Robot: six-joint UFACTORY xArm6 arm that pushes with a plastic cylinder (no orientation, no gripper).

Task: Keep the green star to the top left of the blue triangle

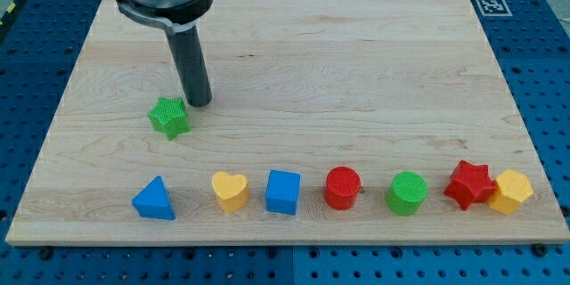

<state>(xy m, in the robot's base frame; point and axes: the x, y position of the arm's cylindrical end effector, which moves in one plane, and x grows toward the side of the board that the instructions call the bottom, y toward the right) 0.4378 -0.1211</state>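
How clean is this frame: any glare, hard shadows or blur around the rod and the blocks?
Camera view: lighting is even and soft, with no glare on the wooden board; blocks cast only faint, short shadows. Focus is sharp across the bottom row, from the blue triangle to the yellow block. My tip is crisp, just to the right of and above the green star; the rod's mount is cropped by the view's top.

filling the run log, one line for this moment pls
my tip: touching green star, upper right | green star: above blue triangle, slightly right | goal: unmet
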